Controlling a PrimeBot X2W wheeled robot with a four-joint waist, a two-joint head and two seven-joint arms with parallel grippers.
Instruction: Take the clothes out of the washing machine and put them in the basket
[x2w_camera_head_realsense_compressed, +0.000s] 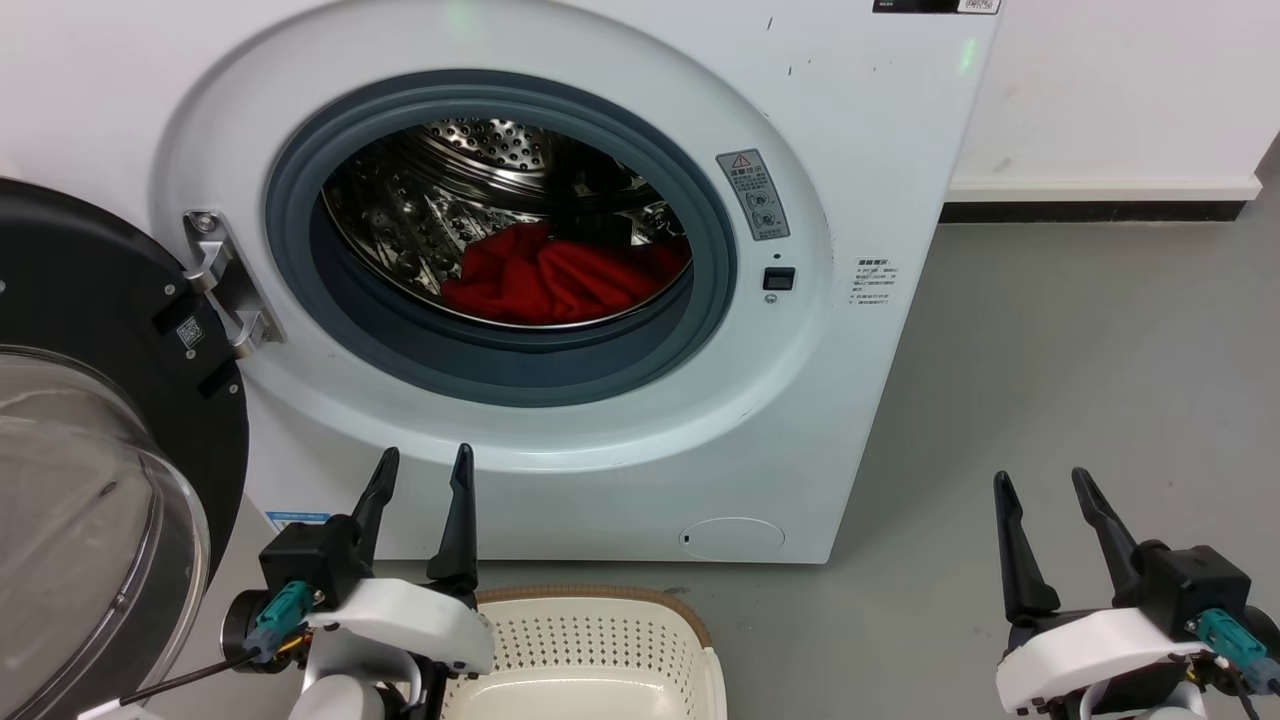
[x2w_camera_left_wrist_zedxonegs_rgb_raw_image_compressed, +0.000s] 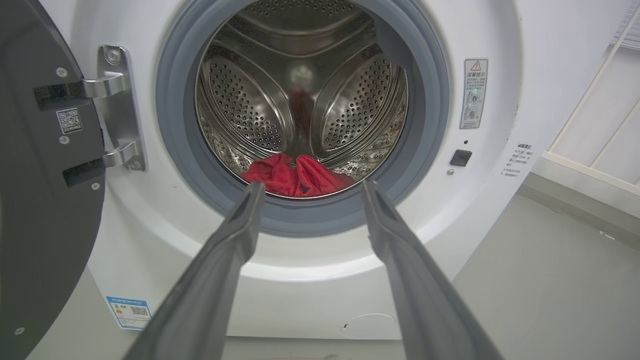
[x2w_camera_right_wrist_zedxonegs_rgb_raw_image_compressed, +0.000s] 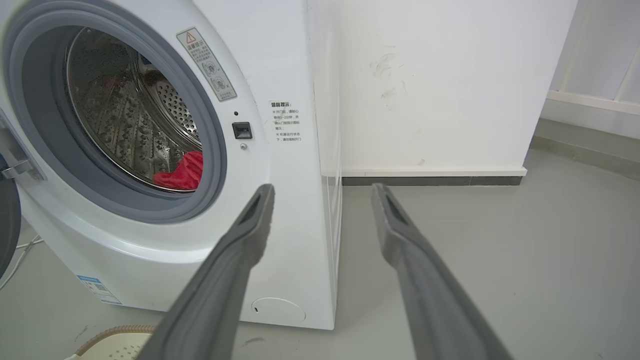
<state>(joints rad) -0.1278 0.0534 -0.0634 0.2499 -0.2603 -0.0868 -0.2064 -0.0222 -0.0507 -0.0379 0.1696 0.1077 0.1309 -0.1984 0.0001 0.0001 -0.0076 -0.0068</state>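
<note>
The white washing machine (x2w_camera_head_realsense_compressed: 560, 480) stands with its door swung open, and red clothes (x2w_camera_head_realsense_compressed: 555, 275) lie bunched at the bottom of its steel drum. In the left wrist view the clothes (x2w_camera_left_wrist_zedxonegs_rgb_raw_image_compressed: 295, 177) sit just past my left gripper (x2w_camera_left_wrist_zedxonegs_rgb_raw_image_compressed: 310, 187), which is open and holds nothing. From the head view that left gripper (x2w_camera_head_realsense_compressed: 425, 462) hovers below the porthole, above the cream basket (x2w_camera_head_realsense_compressed: 690, 625) on the floor. My right gripper (x2w_camera_head_realsense_compressed: 1040, 480) is open and holds nothing, off to the machine's right. The right wrist view shows the washing machine (x2w_camera_right_wrist_zedxonegs_rgb_raw_image_compressed: 280, 250), a bit of the clothes (x2w_camera_right_wrist_zedxonegs_rgb_raw_image_compressed: 182, 172) and the basket's rim (x2w_camera_right_wrist_zedxonegs_rgb_raw_image_compressed: 107, 335).
The black-rimmed glass door (x2w_camera_head_realsense_compressed: 90, 480) hangs open at the left on its metal hinge (x2w_camera_head_realsense_compressed: 225, 285). Grey floor (x2w_camera_head_realsense_compressed: 1080, 360) stretches to the right of the machine, ending at a white wall with a dark skirting (x2w_camera_head_realsense_compressed: 1090, 211).
</note>
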